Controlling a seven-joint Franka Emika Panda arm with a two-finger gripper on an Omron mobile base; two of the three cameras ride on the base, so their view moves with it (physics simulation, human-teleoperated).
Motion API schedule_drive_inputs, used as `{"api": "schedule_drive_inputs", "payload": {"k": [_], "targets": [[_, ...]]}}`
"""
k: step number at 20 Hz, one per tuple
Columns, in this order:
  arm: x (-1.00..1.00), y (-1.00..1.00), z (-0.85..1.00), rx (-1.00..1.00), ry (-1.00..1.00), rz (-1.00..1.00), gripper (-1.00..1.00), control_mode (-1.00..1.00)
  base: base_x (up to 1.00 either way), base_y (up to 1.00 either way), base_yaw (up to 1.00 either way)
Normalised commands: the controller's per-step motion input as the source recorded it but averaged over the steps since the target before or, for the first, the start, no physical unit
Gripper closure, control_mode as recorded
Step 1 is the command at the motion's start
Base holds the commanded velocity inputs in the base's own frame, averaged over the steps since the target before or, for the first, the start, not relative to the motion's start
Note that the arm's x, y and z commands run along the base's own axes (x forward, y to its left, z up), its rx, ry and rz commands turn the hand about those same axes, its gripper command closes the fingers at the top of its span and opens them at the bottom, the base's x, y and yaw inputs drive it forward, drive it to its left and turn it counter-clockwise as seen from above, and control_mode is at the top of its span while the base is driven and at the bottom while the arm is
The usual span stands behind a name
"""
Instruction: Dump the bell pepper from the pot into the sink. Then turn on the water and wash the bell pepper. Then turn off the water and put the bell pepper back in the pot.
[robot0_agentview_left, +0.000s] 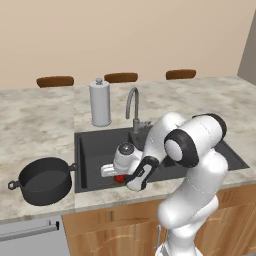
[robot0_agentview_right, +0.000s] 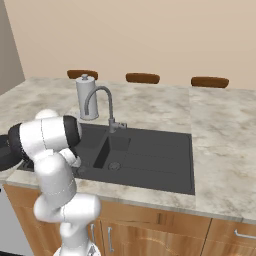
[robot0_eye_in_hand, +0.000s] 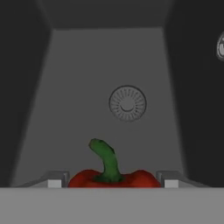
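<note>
Far left on the surface (robot0_agentview_left: 30, 125): one pot (robot0_agentview_left: 44, 180), upright, just beside the sink's left rim, nothing red inside. Dumping step judged done.

Next to the right: one sink (robot0_agentview_left: 92, 150), black, two basins. One round drain (robot0_eye_in_hand: 127, 103) in the hand view, one in the right base view's nearer basin. One bell pepper (robot0_agentview_left: 120, 178) low in the left basin, near the front wall, green stem up.

At the pepper: one gripper (robot0_eye_in_hand: 112, 181), reaching down into that basin. Jaws fairly wide, one fingertip (robot0_eye_in_hand: 54, 179) against each flank of the pepper, no gap to be made out. Judged a grip on it. Cannot tell whether lifted clear of the basin floor or resting on it.

Behind the sink: one tall silver canister (robot0_agentview_left: 100, 102), then one grey gooseneck faucet (robot0_agentview_left: 132, 105) with a small side lever. No stream from the spout, so water off at this moment. No way to tell from the frames whether the washing is done. With the gripper closed around the pepper and the tap dry, step in hand judged to be taking it to the faucet for washing.

Left to do on that reading: lift the pepper out, carry it leftward over the rim, drop it into the pot.

Along the far edge of the surface, left to right: three brown chair backs (robot0_agentview_left: 55, 80).
</note>
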Motion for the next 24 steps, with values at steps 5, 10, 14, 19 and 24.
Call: {"api": "schedule_drive_inputs", "payload": {"k": [5,10,14,19,24], "targets": [[0.0,0.17,1.0,0.0,0.06,0.04,1.0,-1.0,0.0,0.0,0.0],[0.08,0.18,1.0,0.0,0.11,0.04,1.0,-1.0,0.0,0.0,0.0],[0.07,0.09,1.0,0.0,0.07,0.08,1.0,-1.0,0.0,0.0,0.0],[0.0,0.2,1.0,-0.05,0.02,0.08,1.0,-1.0,0.0,0.0,0.0],[0.0,0.44,1.0,-0.1,0.05,0.03,1.0,-1.0,0.0,0.0,0.0]]}}
